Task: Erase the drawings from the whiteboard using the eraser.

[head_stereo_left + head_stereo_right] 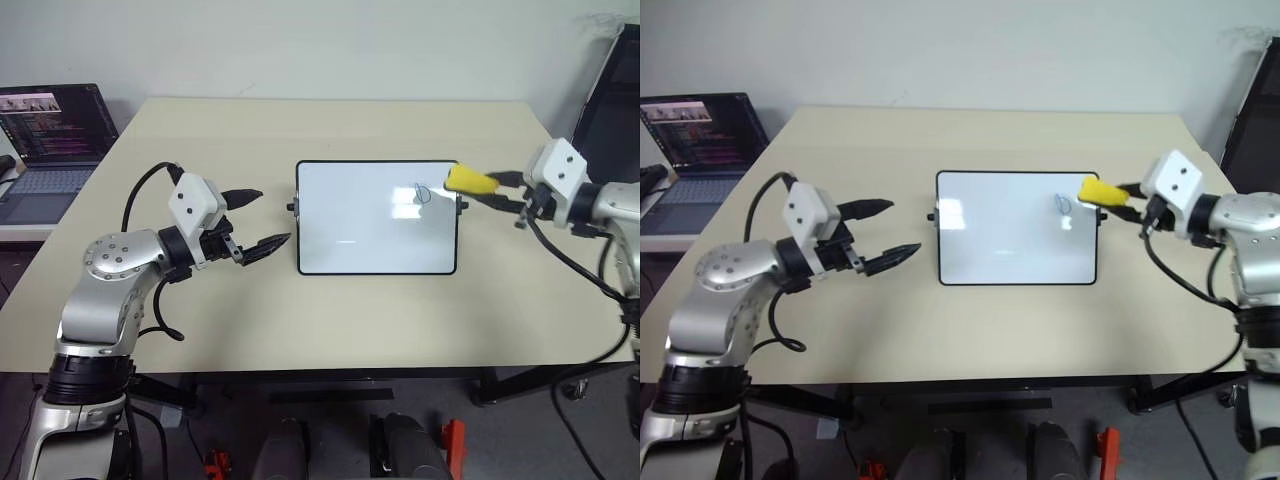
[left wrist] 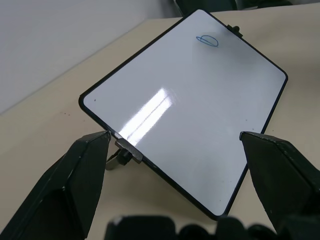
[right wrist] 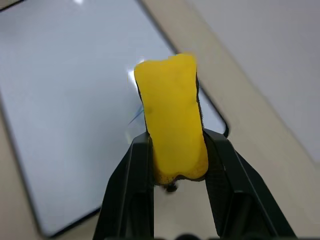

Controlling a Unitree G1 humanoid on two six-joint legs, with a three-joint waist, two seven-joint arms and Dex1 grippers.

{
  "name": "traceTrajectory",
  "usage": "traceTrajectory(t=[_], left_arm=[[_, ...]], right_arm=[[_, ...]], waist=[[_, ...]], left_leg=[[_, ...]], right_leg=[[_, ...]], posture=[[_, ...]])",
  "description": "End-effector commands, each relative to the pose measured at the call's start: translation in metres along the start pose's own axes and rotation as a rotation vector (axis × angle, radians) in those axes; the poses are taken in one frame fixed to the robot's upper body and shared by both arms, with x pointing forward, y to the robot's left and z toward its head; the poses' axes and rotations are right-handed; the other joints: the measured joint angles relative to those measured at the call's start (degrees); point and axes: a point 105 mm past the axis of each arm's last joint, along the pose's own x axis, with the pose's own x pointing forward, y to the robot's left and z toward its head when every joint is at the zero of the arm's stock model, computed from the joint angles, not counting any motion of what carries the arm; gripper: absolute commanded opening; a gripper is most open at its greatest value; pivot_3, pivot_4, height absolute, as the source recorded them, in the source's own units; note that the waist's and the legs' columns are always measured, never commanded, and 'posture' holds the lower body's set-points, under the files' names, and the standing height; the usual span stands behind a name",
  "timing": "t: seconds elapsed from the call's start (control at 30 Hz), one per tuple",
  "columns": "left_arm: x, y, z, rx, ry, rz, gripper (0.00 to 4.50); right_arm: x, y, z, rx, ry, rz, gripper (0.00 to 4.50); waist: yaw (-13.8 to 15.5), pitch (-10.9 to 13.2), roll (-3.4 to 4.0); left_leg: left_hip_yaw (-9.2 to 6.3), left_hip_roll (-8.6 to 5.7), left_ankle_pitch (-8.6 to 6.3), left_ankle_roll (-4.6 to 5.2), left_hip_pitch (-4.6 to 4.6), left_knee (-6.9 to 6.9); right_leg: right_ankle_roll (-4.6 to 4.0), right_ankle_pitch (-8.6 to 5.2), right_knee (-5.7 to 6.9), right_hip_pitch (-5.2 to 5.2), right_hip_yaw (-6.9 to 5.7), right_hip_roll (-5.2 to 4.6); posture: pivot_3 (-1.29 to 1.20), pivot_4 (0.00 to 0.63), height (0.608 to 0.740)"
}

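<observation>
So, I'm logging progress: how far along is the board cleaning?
Done: the eraser is clamped in the right gripper, at the whiteboard's right edge. In hand: bringing it to the blue drawing beside it. Left: that scribble is unwiped. The left gripper hangs open by the board's left side.

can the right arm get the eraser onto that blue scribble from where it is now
Probably yes. The right gripper is shut on the eraser, which hangs over the whiteboard at its right edge, just beside the blue scribble. Nothing lies between them, and the left gripper waits open off the board's left side.
</observation>
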Motion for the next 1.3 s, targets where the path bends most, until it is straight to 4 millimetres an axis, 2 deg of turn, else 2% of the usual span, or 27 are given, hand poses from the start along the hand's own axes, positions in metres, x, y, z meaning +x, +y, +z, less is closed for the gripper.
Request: traceTrajectory(t=[0.03, 0.23, 0.53, 0.77, 0.93, 1.07, 1.3], left_arm=[[0.001, 0.003, 0.01, 0.046, -0.032, 0.014, 4.5], [0.003, 0.002, 0.006, 0.047, -0.021, 0.006, 4.5], [0.0, 0.002, 0.006, 0.046, -0.014, 0.013, 4.5], [0.0, 0.001, 0.005, 0.044, -0.009, 0.018, 4.5], [0.001, 0.001, 0.005, 0.046, -0.009, 0.014, 4.5], [0.001, 0.001, 0.005, 0.047, -0.008, 0.013, 4.5], [0.002, 0.001, 0.007, 0.052, -0.001, 0.003, 4.5]], right_arm=[[0.012, -0.017, -0.001, 0.011, 0.001, -0.116, 1.01], [0.034, -0.025, -0.011, 0.03, 0.017, -0.204, 1.01], [0.054, -0.004, -0.028, 0.062, 0.043, -0.145, 1.01], [0.071, 0.031, -0.053, 0.188, 0.065, -0.082, 1.01], [0.08, 0.053, -0.063, 0.264, 0.079, -0.036, 1.01], [0.084, 0.07, -0.068, 0.293, 0.081, 0.007, 1.01], [0.089, 0.118, -0.069, 0.318, 0.055, 0.16, 1.0]], waist=[[0.0, 0.0, 0.0], [0.0, 0.0, 0.0], [-0.1, 0.0, 0.01], [-0.7, 0.0, 0.0], [-1.0, 0.0, -0.04], [-1.3, -0.1, -0.1], [-1.5, -0.2, -0.23]], left_leg=[[0.0, 0.0, 0.0, 0.0, 0.0, 0.0], [0.01, -0.03, 0.0, 0.0, -0.03, -0.02], [-0.01, -0.02, 0.0, 0.0, -0.02, -0.01], [0.0, 0.0, 0.0, 0.01, 0.15, 0.0], [0.05, 0.02, 0.0, 0.01, 0.52, -0.01], [0.0, 0.04, 0.0, 0.01, 0.94, -0.01], [0.03, 0.09, 0.0, 0.01, 1.39, -0.02]], right_leg=[[-0.02, 0.01, 0.0, 0.0, -0.01, 0.0], [-0.04, 0.03, -0.02, -0.01, 0.01, -0.01], [-0.04, 0.03, 0.02, -0.01, 0.0, -0.01], [-0.05, 0.04, 0.1, 0.11, 0.03, 0.02], [0.01, 0.0, 0.13, 0.45, 0.08, 0.03], [0.17, -0.12, 0.05, 0.95, 0.04, 0.04], [-0.15, -0.28, 0.06, 1.28, 0.08, 0.05]], posture=[[0.0, 0.15, 0.74], [0.0, 0.15, 0.74], [0.0, 0.15, 0.74], [0.0, 0.15, 0.74], [0.0, 0.15, 0.74], [0.0, 0.15, 0.74], [0.0, 0.15, 0.74]])
